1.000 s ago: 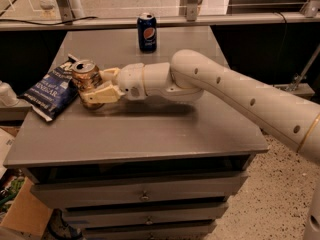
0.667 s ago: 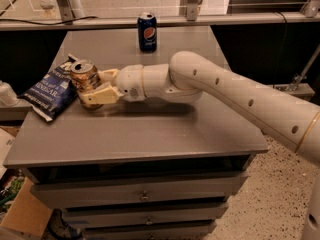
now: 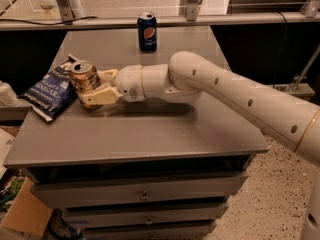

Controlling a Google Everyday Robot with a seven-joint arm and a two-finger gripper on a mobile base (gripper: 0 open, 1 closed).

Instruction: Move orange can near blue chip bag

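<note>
At the table's (image 3: pixel 150 134) left edge lies the blue chip bag (image 3: pixel 50 86), the orange can (image 3: pixel 83 76) upright just beside it, between the opening jaws of the gripper (image 3: pixel 90 88), a Pepsi can (image 3: pixel 147 32) standing well behind.

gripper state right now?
Gripper: opening around the orange can, at the left of the table, beside the blue chip bag.

Grey table (image 3: pixel 150 134) here: Pepsi can (image 3: pixel 147 32) upright at twelve o'clock, near the far edge. Blue chip bag (image 3: pixel 50 89) flat at nine o'clock, overhanging the left edge. Orange can (image 3: pixel 83 75) upright just beside it, gripper (image 3: pixel 89 88) opening around it.
</note>
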